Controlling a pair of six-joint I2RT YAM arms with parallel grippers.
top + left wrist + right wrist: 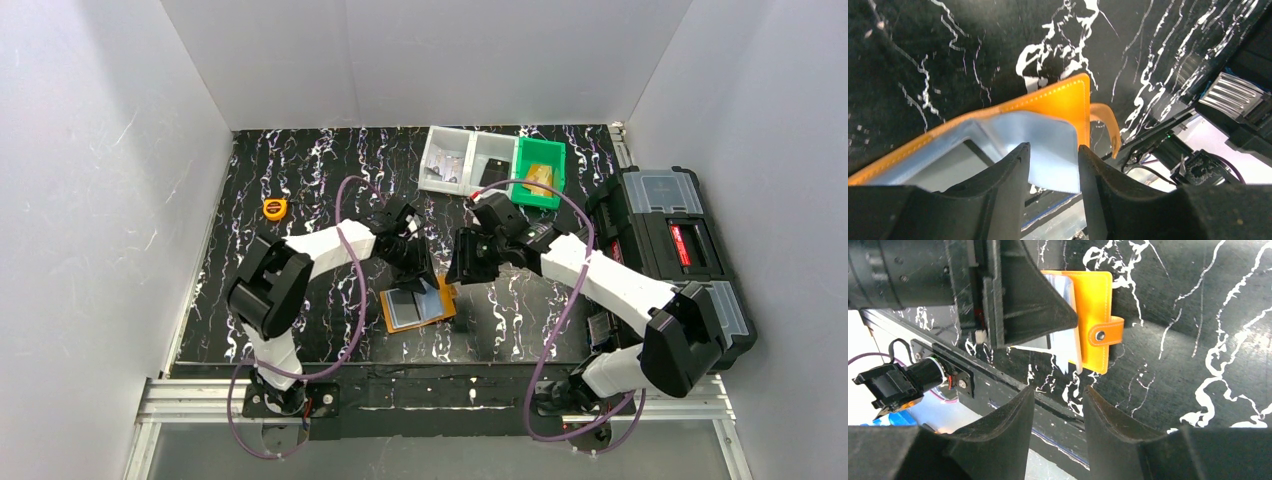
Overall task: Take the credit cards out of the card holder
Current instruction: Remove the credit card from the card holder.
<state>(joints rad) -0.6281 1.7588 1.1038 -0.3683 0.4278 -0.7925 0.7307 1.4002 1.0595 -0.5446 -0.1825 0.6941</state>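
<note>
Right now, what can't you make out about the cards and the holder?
- Number of credit cards: too small in the top view; the left tool covers the near part of the card holder in the left wrist view.
- Card print: lost to glare, left wrist view.
- Whether the left tool touches a card: in the right wrist view it hides most of the holder.
- Green bin contents: too small, top view.

You cannot count the credit cards in the card holder; the fingers of your left pincer hide its near side; the wrist view's edge crops it.
</note>
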